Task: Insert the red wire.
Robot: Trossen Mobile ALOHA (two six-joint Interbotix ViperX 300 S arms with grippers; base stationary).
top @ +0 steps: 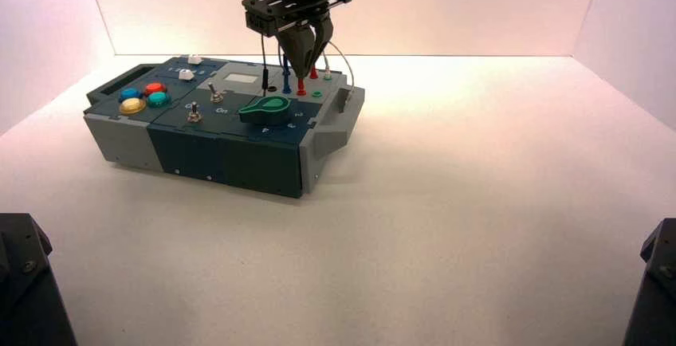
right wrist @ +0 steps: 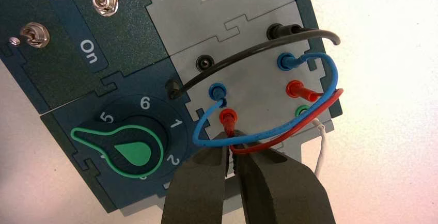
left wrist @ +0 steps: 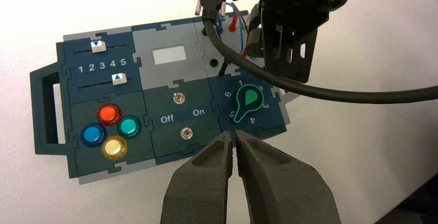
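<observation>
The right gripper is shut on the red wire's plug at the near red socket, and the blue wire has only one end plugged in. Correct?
Not quite: the right wrist view shows the blue wire with both ends plugged in. The rest stands.

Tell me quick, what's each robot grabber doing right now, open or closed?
Left gripper: closed, empty, waiting off the box.
Right gripper: closed on the red wire's plug, at a red socket on the grey panel.
</observation>
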